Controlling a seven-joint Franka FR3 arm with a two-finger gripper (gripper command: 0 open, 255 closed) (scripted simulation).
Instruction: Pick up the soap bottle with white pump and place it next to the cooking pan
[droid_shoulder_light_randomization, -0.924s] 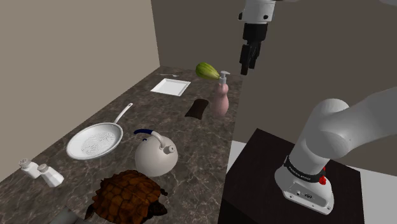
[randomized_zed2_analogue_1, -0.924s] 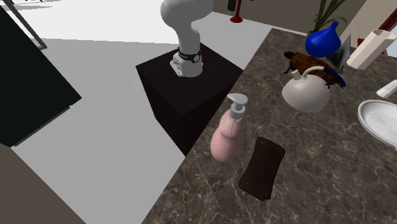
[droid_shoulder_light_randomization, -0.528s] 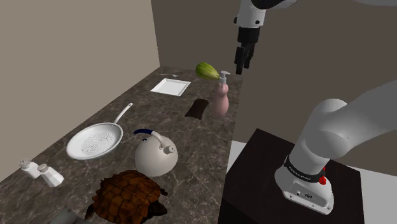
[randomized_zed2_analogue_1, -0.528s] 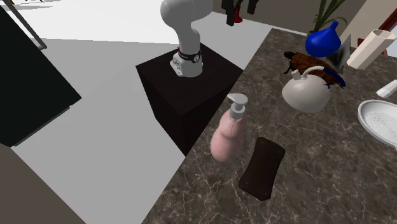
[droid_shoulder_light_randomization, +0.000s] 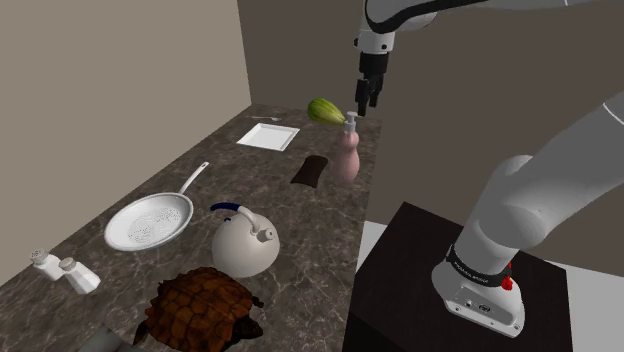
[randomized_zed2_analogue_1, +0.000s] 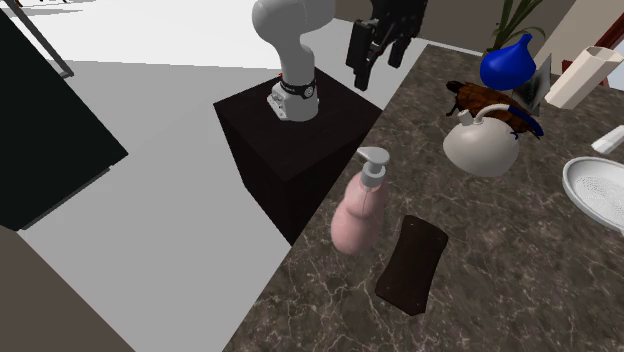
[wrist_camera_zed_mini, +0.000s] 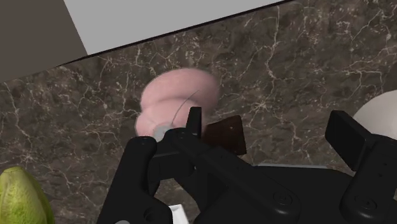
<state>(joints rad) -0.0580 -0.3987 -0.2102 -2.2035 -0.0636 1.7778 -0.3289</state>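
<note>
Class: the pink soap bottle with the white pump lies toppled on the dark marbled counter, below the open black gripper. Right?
No: the pink soap bottle stands upright on the counter, as the second exterior view shows. The rest holds.

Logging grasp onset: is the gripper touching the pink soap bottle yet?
Apart. The second exterior view shows the open gripper hanging above the soap bottle, with a clear gap between the fingertips and the white pump.

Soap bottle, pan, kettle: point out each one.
soap bottle (randomized_zed2_analogue_1: 358, 222), second exterior view, on its pink lower body.
pan (droid_shoulder_light_randomization: 148, 222), shoulder view, on its speckled inner base.
kettle (droid_shoulder_light_randomization: 243, 250), shoulder view, on its white belly.
</note>
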